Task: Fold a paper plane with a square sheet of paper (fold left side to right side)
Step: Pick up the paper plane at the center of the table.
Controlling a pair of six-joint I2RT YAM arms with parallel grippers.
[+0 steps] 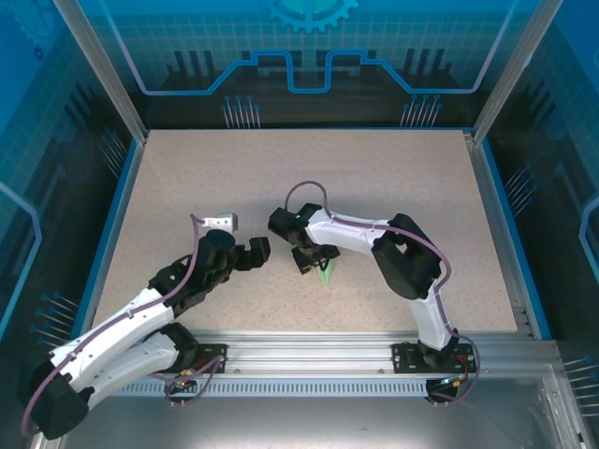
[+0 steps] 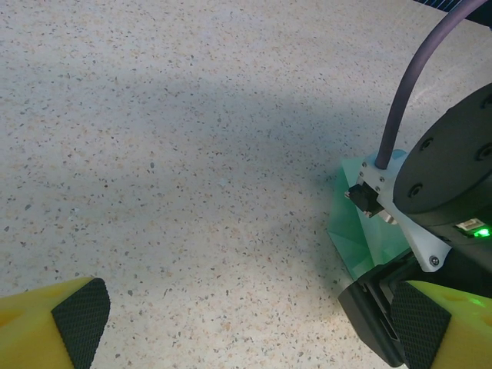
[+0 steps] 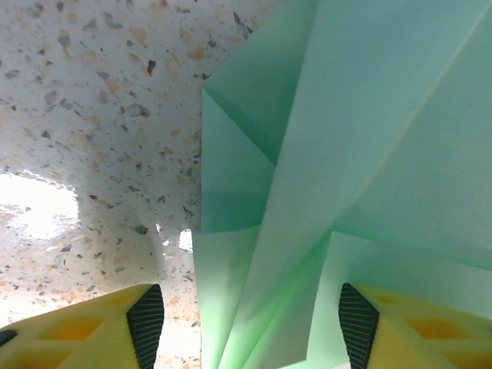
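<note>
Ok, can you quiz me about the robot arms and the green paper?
1. Fill in: the left fingers are wide ___, holding nothing.
2. True or false: the paper is a flat, unfolded square.
3. Which fingers hang over the paper? A) left fingers B) right fingers C) both
Key: 1 open; 2 false; 3 B.

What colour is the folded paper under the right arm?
Pale mint green, plain and unmarked; the right wrist view shows the folded paper best.
</note>
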